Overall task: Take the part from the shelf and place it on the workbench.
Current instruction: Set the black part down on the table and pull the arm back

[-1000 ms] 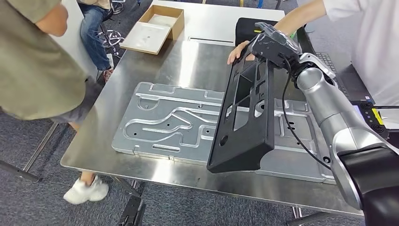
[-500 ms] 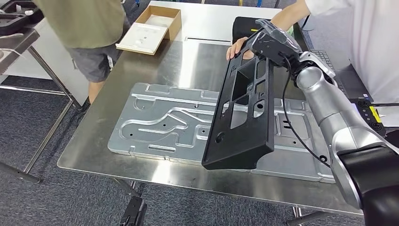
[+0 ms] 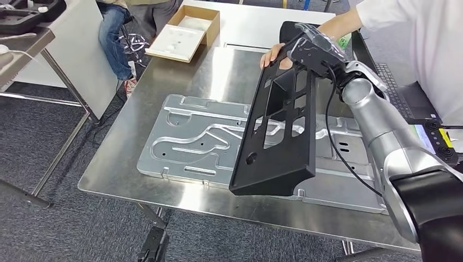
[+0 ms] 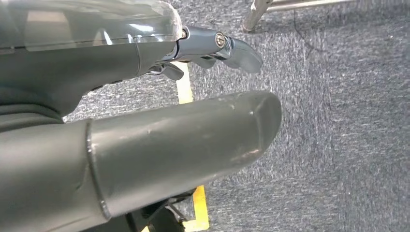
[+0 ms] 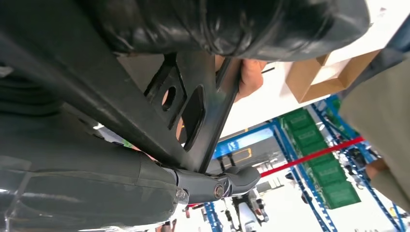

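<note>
Stamped metal plate [image 3: 202, 144] (flat), open cardboard box [image 3: 188, 34]

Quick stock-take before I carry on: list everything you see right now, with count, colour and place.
Black part: one, black, held tilted above the metal plate.
Metal plate: one, silver, stamped, flat on the workbench.
Workbench: one, steel-topped, in front of the robot.
Cardboard box: one, brown, open, at the workbench's far edge.
Person's hand: one, on the part's far end.
Seated person: one, blue jeans, beyond the far left corner.
Right hand: grips the part's top end.
Left hand: grey, over carpeted floor; hard to tell whether open.
</note>
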Action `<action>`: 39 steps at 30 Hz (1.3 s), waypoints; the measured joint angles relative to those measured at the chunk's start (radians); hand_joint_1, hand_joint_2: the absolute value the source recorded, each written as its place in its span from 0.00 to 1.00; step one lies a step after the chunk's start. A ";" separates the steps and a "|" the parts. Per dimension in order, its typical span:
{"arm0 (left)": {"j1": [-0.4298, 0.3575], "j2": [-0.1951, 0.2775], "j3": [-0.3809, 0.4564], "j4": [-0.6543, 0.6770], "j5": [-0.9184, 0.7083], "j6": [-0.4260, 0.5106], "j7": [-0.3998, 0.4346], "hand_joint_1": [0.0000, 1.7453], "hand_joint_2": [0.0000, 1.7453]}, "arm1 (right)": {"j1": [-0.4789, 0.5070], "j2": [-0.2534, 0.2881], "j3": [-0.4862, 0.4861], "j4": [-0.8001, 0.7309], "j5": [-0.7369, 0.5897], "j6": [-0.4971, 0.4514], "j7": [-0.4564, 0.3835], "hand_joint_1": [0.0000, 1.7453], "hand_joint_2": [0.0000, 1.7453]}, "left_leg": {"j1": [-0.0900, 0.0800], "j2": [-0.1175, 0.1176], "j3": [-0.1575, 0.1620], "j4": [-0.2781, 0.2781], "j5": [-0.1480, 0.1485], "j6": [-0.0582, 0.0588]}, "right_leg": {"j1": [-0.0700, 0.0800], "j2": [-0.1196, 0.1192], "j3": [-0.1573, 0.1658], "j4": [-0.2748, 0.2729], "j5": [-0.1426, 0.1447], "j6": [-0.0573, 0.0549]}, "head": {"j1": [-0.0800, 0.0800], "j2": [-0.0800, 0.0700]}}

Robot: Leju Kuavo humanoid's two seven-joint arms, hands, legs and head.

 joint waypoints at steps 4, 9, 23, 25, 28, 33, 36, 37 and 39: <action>0.001 -0.001 0.001 0.000 0.000 0.000 -0.001 0.00 0.00 | 0.000 0.001 0.000 -0.007 0.000 -0.002 -0.002 0.00 0.00 | 0.000 -0.001 -0.008 0.006 -0.008 -0.019 | -0.001 -0.002 0.012 -0.030 0.003 -0.010 | 0.000 0.000; 0.002 0.000 0.001 0.000 0.000 0.000 -0.002 0.00 0.00 | -0.001 0.003 0.000 -0.010 0.002 -0.007 -0.001 0.00 0.00 | 0.011 0.006 -0.119 0.254 -0.127 -0.044 | -0.008 -0.010 0.019 -0.040 0.007 -0.020 | 0.000 0.000; 0.000 0.002 0.005 0.000 0.000 0.000 -0.004 0.00 0.00 | 0.004 0.002 0.000 -0.011 0.006 -0.020 0.010 0.00 0.00 | 0.022 0.014 -0.018 0.015 0.001 -0.010 | -0.019 -0.002 -0.072 0.161 -0.106 0.034 | 0.001 0.000; 0.000 0.002 0.006 0.000 -0.001 -0.001 -0.004 0.00 0.00 | 0.010 0.002 0.000 -0.011 0.009 -0.025 0.010 0.00 0.00 | 0.018 0.016 -0.019 0.015 0.001 -0.007 | -0.017 -0.002 -0.121 0.261 -0.134 0.033 | 0.001 0.000; -0.001 0.002 0.007 0.000 -0.002 -0.001 -0.004 0.00 0.00 | 0.014 0.002 0.000 -0.011 0.015 -0.035 0.010 0.00 0.00 | 0.015 0.014 -0.017 0.015 0.001 -0.007 | -0.013 -0.002 -0.070 0.153 -0.055 0.020 | 0.000 0.000; -0.004 0.000 0.008 0.000 -0.003 -0.001 -0.004 0.00 0.00 | 0.016 0.003 0.000 -0.015 0.017 -0.040 0.007 0.00 0.00 | 0.009 0.011 -0.023 0.015 0.003 -0.024 | 0.000 -0.001 0.002 -0.009 -0.010 0.002 | 0.000 0.000; -0.004 0.000 0.009 0.000 -0.003 -0.001 -0.005 0.00 0.00 | 0.017 0.004 0.000 -0.019 0.017 -0.040 0.007 0.00 0.00 | 0.010 0.011 -0.041 0.058 -0.031 -0.039 | -0.008 -0.005 0.007 -0.019 -0.004 -0.012 | 0.000 0.000; -0.004 0.000 0.009 0.000 -0.003 -0.001 -0.005 0.00 0.00 | 0.017 0.005 0.000 -0.021 0.017 -0.041 0.007 0.00 0.00 | 0.011 0.012 -0.062 0.109 -0.061 -0.043 | -0.008 -0.007 0.008 -0.020 -0.003 -0.015 | 0.000 0.000; -0.001 0.002 0.009 0.000 -0.003 -0.001 -0.007 0.00 0.00 | 0.019 0.007 0.000 -0.024 0.017 -0.043 0.007 0.00 0.00 | 0.013 0.012 -0.119 0.239 -0.120 -0.048 | -0.007 -0.008 0.008 -0.020 -0.003 -0.020 | 0.000 0.000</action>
